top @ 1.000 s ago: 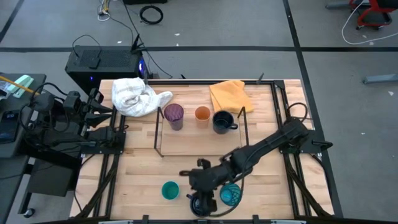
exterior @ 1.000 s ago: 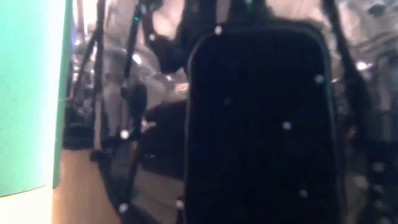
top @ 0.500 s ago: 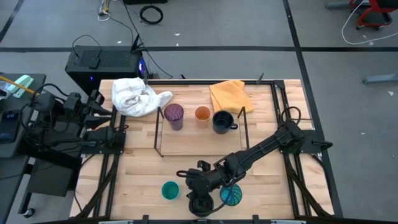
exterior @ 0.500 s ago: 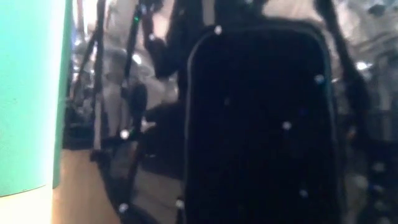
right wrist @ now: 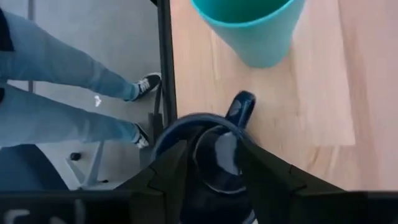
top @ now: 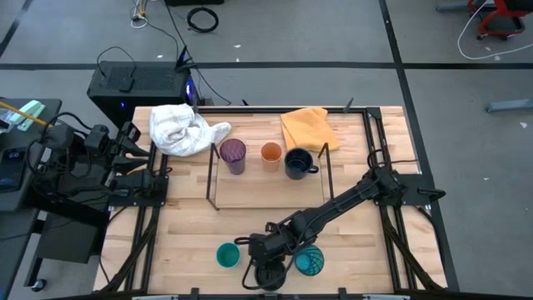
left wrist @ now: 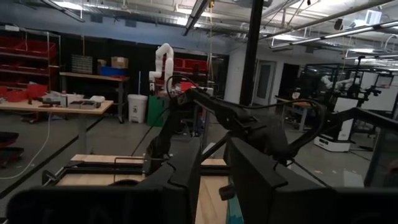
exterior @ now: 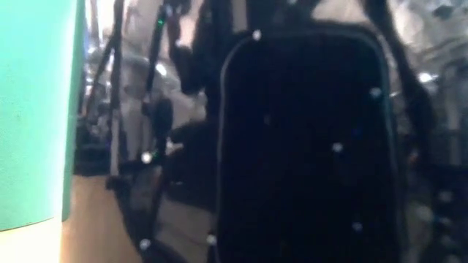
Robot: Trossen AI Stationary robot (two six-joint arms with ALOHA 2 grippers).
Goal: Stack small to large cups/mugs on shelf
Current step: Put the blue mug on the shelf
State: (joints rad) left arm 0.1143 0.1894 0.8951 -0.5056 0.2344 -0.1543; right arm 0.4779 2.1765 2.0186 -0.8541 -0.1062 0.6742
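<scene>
— Where do the cups stand?

— Your navy mug (right wrist: 208, 158) sits at the table's near edge, between the small teal cup (top: 227, 255) and the patterned teal-blue cup (top: 309, 262). The right gripper (right wrist: 211, 163) is down over it, the handle sticking out toward the small teal cup. You can see the fingers over the mug, but I cannot tell whether they press on it or stand just clear.

— And the shelf?

— The wire shelf (top: 213, 179) is at mid-table. On it, in a row, you have the purple tumbler (top: 232, 154), the orange cup (top: 271, 152) and the second navy mug (top: 297, 162).

— The other arm?

— The left gripper (left wrist: 211, 186) waits off the table's left side, fingers parted a little with nothing between them. Beyond the shelf lie a white cloth (top: 179, 128) and a yellow cloth (top: 306, 127) — and a person's legs (right wrist: 56, 93) show beside the near table edge.
</scene>
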